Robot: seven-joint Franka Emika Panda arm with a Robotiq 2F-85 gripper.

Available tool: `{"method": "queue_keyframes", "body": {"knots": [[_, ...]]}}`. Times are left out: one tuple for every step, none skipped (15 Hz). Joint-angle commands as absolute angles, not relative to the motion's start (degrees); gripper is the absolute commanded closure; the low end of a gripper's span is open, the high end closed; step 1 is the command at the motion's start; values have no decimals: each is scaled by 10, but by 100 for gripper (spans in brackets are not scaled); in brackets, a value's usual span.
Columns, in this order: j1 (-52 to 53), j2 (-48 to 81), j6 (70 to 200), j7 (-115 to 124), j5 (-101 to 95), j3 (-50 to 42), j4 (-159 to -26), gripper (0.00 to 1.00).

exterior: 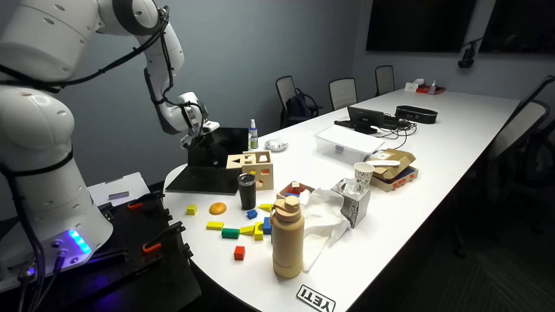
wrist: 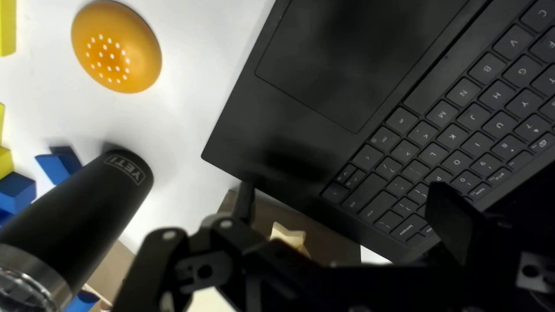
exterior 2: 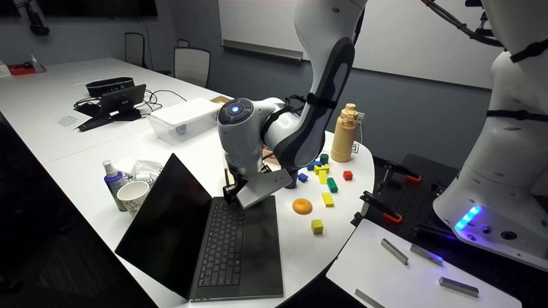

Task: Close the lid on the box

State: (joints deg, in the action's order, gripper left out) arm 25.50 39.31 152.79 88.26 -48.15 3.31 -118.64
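Arm (exterior 2: 316,64) bent, hand (wrist: 342,190) low (fingers (wrist: 451,221) well apart).

Matt, glossy, metal, plastic, paper
Laptop base (exterior 2: 250,252) smooth and matt; tumbler rim (wrist: 32,268) shiny metal; orange dome (wrist: 116,47) glossy; storage bin (exterior: 327,148) clear plastic; tissues (exterior: 321,212) crumpled paper.

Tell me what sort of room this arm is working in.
Most likely an office meeting room: there is a long white table with mesh-backed chairs along its sides, and what look like large wall screens, both dark.
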Motion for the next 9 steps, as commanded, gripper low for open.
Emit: {"method": "queue_keyframes", "body": {"knots": [[283,409,1530,904,-481,2,-1159,0],[285,411,1529,906,-482,-4,-1155,0],[287,414,1529,906,-483,-10,-1150,0],[289,417,1530,908,-486,-16,-1145,0],[293,420,1530,910,-490,-24,-1140,0],[294,423,1530,911,-491,-29,-1136,0],[294,426,1530,910,-491,-32,-1131,0],[295,430,1531,911,-491,-35,-1126,0],[295,433,1530,910,-491,-37,-1122,0]]}}
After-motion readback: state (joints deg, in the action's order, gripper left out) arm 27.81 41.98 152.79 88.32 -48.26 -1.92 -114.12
